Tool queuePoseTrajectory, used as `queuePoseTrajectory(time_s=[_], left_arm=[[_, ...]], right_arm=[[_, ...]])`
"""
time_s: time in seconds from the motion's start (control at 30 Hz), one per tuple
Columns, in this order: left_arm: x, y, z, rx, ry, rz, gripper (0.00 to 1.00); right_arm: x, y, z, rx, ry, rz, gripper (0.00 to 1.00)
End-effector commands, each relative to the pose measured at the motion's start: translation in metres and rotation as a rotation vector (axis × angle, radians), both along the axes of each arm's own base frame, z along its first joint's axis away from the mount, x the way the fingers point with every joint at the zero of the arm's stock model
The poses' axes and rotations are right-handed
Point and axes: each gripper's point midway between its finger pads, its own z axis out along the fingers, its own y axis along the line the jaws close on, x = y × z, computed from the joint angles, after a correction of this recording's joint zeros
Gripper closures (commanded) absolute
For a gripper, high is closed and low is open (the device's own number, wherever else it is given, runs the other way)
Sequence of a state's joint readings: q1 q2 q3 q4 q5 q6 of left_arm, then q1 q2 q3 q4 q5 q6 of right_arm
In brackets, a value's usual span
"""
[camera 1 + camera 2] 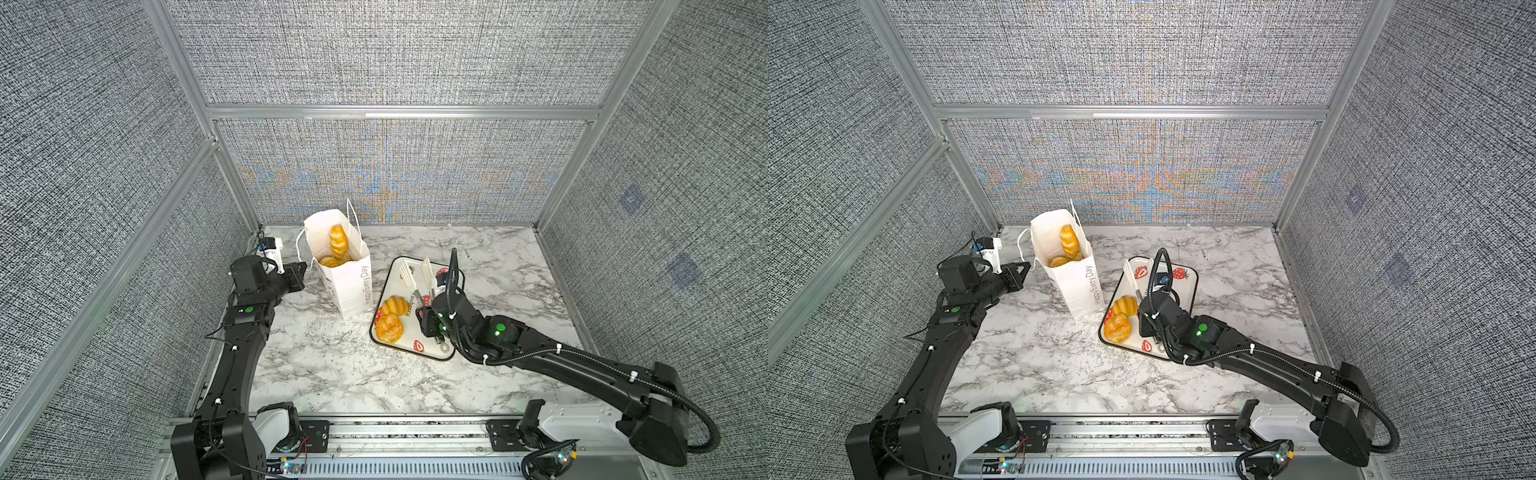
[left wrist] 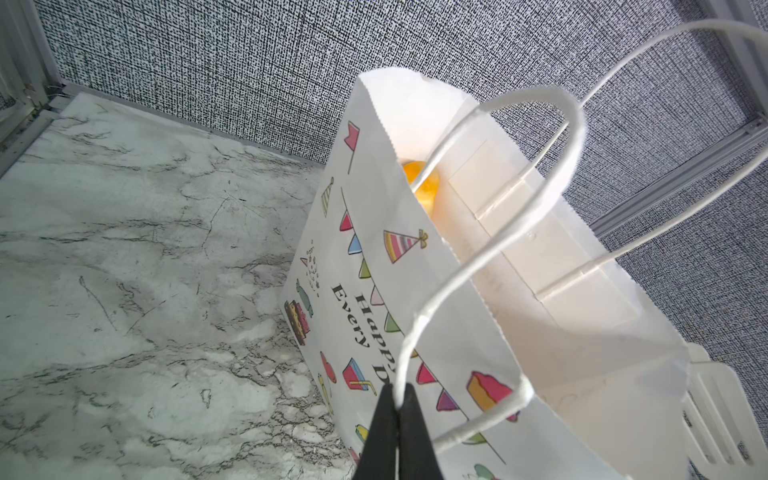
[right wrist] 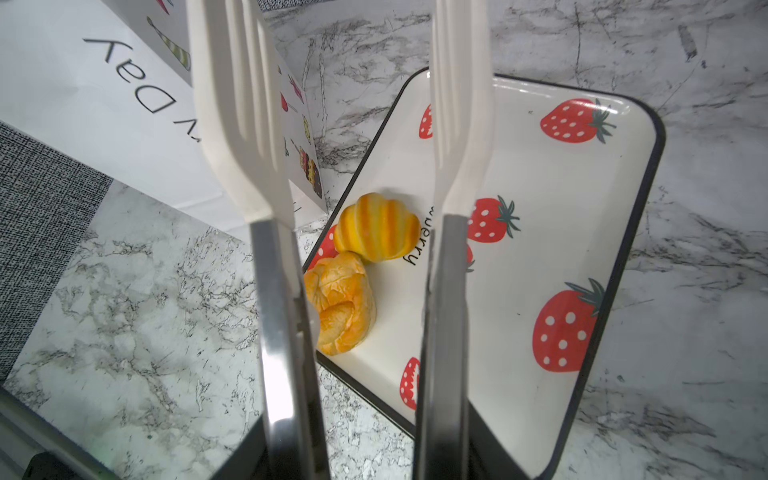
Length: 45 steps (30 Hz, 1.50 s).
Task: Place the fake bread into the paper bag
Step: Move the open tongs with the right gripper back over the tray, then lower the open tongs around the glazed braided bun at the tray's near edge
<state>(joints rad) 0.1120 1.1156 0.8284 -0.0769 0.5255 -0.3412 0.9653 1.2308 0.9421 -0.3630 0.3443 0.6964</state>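
Top views, left to right: clamps left gripper (image 1: 306, 266) shut on cord handle (image 2: 494, 232), steadying paper bag (image 1: 347, 286) near desk's (image 1: 332, 374) far-left corner, several fake bread (image 1: 338, 243) pieces already inside. Leaves croissant (image 1: 395, 305) and round roll (image 1: 389, 328) on strawberry tray (image 1: 409, 341) mid-desk. Grips empty, spread tongs (image 1: 406, 273) with right gripper (image 1: 428, 320).

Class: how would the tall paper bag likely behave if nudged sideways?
Probably tips easily: the paper bag stands tall on a narrow base. Thin walls likely flex. The left gripper, shut on its cord handle, should steady it.
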Motion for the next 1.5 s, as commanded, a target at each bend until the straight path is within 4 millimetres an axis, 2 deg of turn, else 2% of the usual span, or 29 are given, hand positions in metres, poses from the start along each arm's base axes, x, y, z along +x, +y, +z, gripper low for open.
queuePoseTrajectory(time_s=[0.0,0.03,0.13,0.6,1.0,1.47], left_arm=[[0.001,0.0,0.002,0.002,-0.012,-0.001,1.0],[0.001,0.0,0.003,0.003,-0.015,-0.001,1.0],[0.001,0.0,0.002,0.003,-0.014,-0.001,1.0],[0.001,0.0,0.001,0.001,-0.011,-0.002,1.0],[0.001,0.0,0.001,-0.001,-0.009,-0.003,1.0],[0.001,0.0,0.0,-0.001,-0.007,-0.003,1.0]], right_arm=[[-0.005,0.007,-0.004,0.047,0.038,0.002,0.51],[-0.01,0.004,-0.019,0.028,0.066,0.004,0.52],[-0.016,0.004,-0.032,0.041,0.103,0.012,0.52],[-0.05,0.011,-0.08,0.052,0.248,0.089,0.52],[-0.068,0.02,-0.096,-0.006,0.29,0.158,0.49],[-0.08,0.035,-0.103,-0.032,0.308,0.225,0.45]])
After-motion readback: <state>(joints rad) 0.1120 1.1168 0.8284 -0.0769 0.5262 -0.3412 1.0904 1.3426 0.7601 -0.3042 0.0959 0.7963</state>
